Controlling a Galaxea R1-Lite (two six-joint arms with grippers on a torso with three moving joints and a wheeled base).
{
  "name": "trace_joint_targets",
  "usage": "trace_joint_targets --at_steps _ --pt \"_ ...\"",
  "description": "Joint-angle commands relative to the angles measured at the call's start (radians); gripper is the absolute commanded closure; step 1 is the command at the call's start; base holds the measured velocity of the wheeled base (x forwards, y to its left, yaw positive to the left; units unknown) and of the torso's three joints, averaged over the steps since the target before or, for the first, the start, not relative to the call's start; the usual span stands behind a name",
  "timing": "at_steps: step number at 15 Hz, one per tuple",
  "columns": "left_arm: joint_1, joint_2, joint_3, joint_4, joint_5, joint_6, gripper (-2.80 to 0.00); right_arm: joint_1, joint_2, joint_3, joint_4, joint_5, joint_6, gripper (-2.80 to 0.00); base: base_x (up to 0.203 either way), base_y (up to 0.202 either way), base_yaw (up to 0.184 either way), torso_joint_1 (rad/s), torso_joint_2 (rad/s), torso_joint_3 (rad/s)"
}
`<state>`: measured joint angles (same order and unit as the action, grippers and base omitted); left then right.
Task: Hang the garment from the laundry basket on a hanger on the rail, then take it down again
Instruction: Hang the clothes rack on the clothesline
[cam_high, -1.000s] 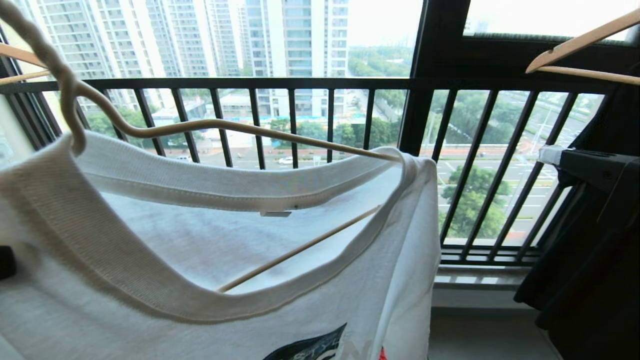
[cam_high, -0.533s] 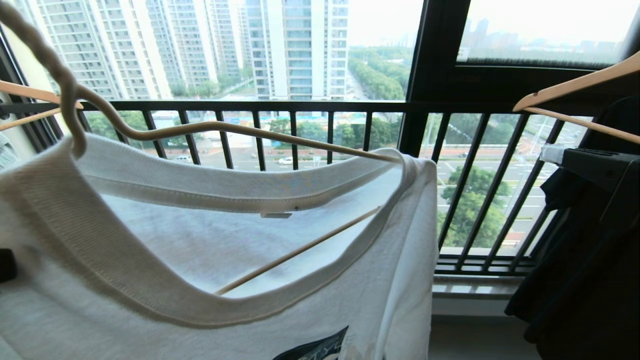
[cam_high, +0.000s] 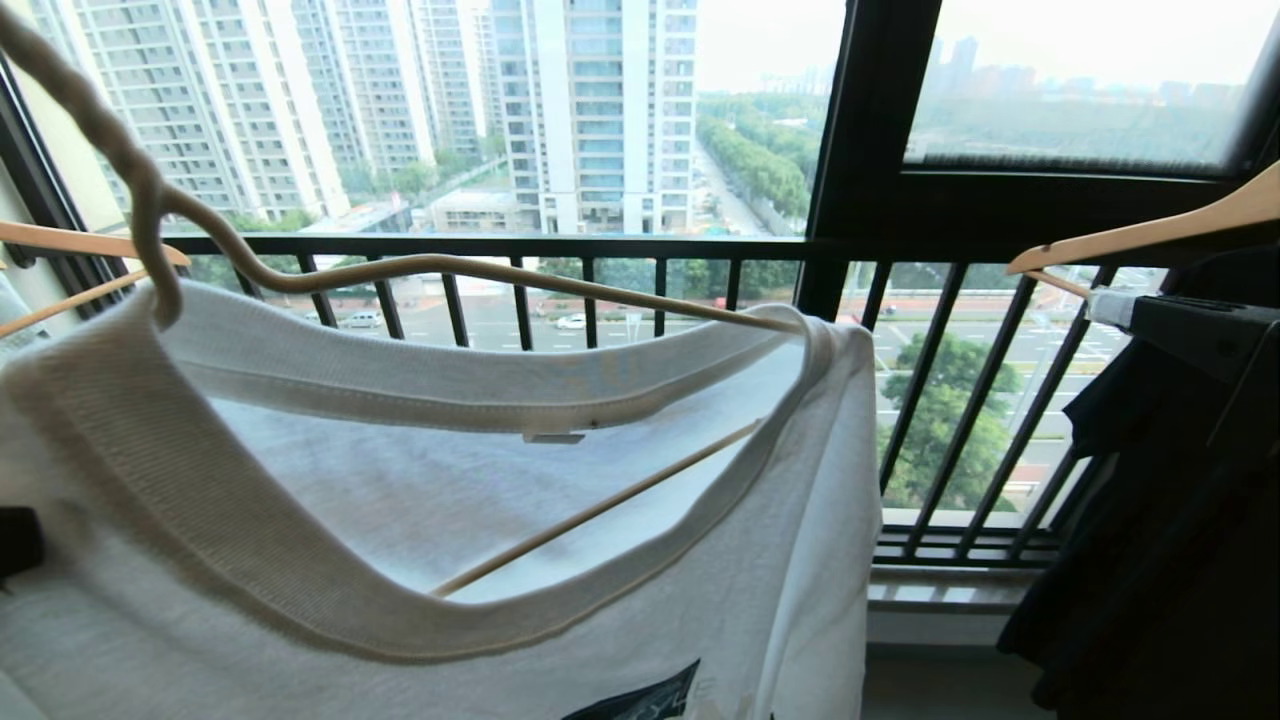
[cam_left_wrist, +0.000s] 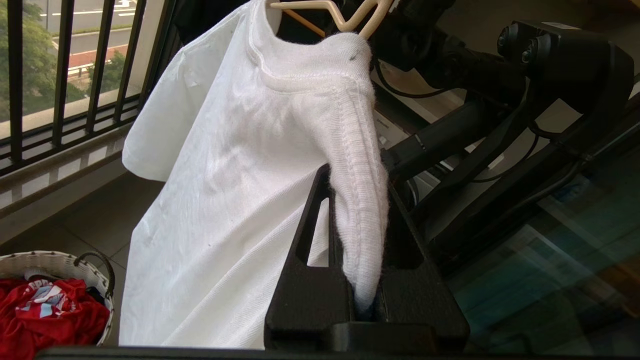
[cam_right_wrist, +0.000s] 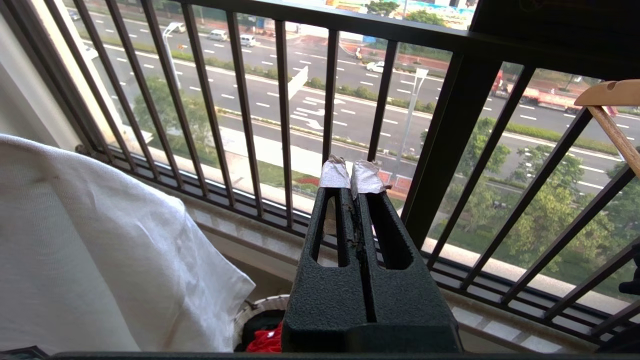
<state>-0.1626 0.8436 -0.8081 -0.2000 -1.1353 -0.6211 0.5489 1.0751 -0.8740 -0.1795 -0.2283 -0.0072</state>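
The left gripper (cam_left_wrist: 367, 240) pinches the collar of the T-shirt (cam_high: 420, 500), already threaded on the wire hanger (cam_high: 450, 270) before the window railing (cam_high: 600, 245); the right gripper (cam_right_wrist: 352, 177) hangs shut, empty. Next, apparently: hooking the hanger onto the rail overhead, unseen.

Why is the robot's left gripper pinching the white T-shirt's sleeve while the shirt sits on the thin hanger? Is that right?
Not quite. The left gripper is pinching the ribbed collar of the white T-shirt, not its sleeve; the sleeve hangs free toward the window railing. The left wrist view shows this. The rest is right: the shirt sits on the thin hanger.
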Motion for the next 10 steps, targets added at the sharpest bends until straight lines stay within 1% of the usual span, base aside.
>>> trace_joint_targets --at_steps 1,10 --pt "0.0 0.002 0.013 -0.004 -0.007 -0.001 0.0 0.002 -0.005 0.0 0.0 0.002 0.0 0.0 0.0 0.0 0.0 0.163 -0.35 -0.183" --pt "0.0 0.002 0.018 -0.013 -0.007 0.0 0.0 0.002 -0.006 0.0 -0.002 0.004 -0.002 0.0 0.0 0.0 0.0 0.157 -0.33 -0.171"
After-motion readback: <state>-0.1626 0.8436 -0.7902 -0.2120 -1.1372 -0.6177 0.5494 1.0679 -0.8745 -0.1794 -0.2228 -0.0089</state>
